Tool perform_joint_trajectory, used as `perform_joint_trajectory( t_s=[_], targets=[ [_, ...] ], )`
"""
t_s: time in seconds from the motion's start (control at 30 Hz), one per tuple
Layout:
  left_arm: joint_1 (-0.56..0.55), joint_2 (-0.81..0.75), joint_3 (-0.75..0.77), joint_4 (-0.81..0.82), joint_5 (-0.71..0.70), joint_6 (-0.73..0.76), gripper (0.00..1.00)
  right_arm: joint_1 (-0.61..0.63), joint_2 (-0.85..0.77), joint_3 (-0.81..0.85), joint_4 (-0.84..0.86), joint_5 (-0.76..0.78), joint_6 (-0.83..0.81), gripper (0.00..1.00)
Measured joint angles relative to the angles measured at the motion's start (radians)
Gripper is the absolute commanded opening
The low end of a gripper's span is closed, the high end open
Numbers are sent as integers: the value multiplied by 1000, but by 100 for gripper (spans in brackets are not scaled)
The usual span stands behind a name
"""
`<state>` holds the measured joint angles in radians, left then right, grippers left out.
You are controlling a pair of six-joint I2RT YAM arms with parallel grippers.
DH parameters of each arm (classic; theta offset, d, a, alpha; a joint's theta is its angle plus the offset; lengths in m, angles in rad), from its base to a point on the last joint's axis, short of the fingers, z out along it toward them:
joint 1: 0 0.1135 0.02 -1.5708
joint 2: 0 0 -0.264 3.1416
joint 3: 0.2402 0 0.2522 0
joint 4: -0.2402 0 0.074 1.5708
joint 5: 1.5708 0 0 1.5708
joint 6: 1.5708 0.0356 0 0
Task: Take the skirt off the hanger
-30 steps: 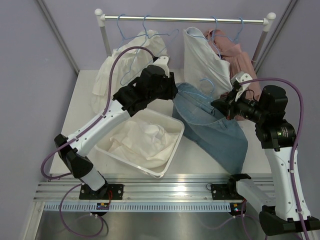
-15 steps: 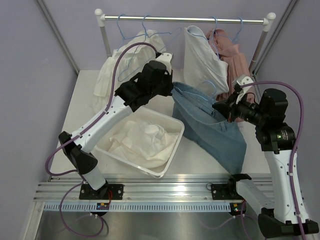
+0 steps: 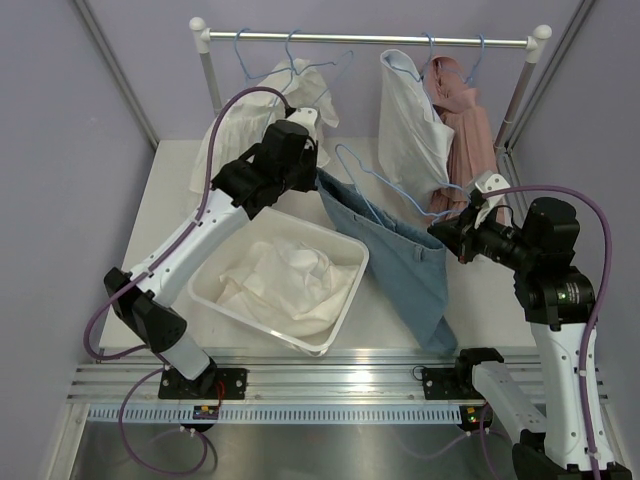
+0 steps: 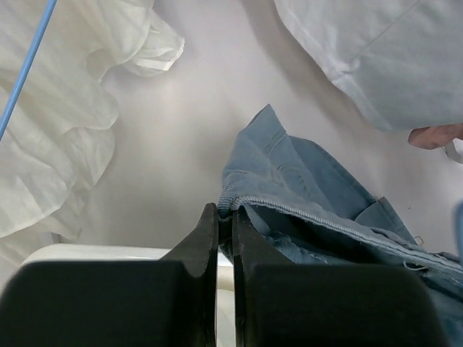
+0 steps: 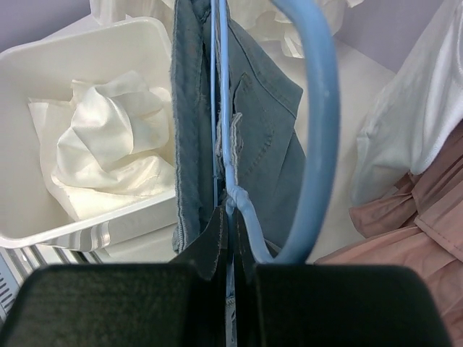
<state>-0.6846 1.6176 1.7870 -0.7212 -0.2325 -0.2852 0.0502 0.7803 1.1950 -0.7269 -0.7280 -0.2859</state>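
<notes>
**A:** Why is the skirt [image 3: 395, 255] strung out in the air like that?

**B:** It is held at both ends. The left gripper [image 4: 225, 213] is pinched tight on one corner of the denim waistband, up at the far left. The right gripper [image 5: 230, 217] is clamped on the blue hanger [image 5: 322, 108] at the base of its hook, over on the right. I judge the spread is meant to draw the waistband off the hanger.

**A:** Has the right one caught cloth too?

**B:** Denim lies against its fingers, but I cannot tell whether any is pinched.

**A:** Where does the skirt sit overall?

**B:** It is off the rail [image 3: 370, 39] and in front of the hung garments. The waistband runs from the left gripper to the right one. The hem droops toward the near side, beside the right wall of the white bin [image 3: 347, 290] and over the worktop [image 3: 385, 322].

**A:** Is it free yet?

**B:** Not by my reading. The hanger's wire runs along the waistband.
</notes>
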Motion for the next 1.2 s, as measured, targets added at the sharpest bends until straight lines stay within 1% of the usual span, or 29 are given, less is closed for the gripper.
perform_joint_trajectory(
  t_s=[0.13,0.27,0.33,0.4,0.47,0.53,0.57,0.6,0.63,0.7,0.73,0.8,0.83,0.9,0.93,1.07,1.2],
  targets=[
    [16,-11,-12,2,13,0,0,-2,0,0,-3,-14,1,0],
    [21,-31,-40,46,77,0,0,-5,4,0,-2,-19,11,0],
    [27,-50,-77,91,143,-3,3,-5,10,0,5,-18,23,0],
    [33,-68,-122,153,257,-12,8,-6,20,0,21,-17,39,0],
    [31,-72,-150,210,367,-27,14,-6,34,0,43,-15,55,0],
    [19,-72,-167,248,444,-40,20,-6,52,5,66,-14,69,0],
    [12,-72,-174,263,476,-46,25,-6,63,9,77,-13,78,0],
    [6,-72,-177,277,503,-50,34,-6,76,13,89,-13,85,0],
    [0,-72,-178,287,524,-50,39,-6,87,14,105,-11,95,0],
    [-8,-74,-183,317,554,-54,49,-7,106,19,128,-6,110,0],
    [-8,-77,-189,331,563,-52,58,-7,114,23,139,-6,117,0],
    [-8,-89,-204,344,570,-44,66,-8,130,26,165,-5,130,0],
    [-8,-100,-215,351,572,-37,74,-8,138,29,172,-4,135,0],
    [-8,-126,-236,356,572,-16,82,-8,154,37,188,-2,143,0],
    [-7,-143,-248,356,571,-2,90,-8,164,43,195,-1,145,0],
    [-7,-226,-284,362,571,65,95,-8,205,64,222,-3,148,0],
    [-11,-297,-291,374,573,168,96,-8,247,82,222,-26,126,0]
  ],
)
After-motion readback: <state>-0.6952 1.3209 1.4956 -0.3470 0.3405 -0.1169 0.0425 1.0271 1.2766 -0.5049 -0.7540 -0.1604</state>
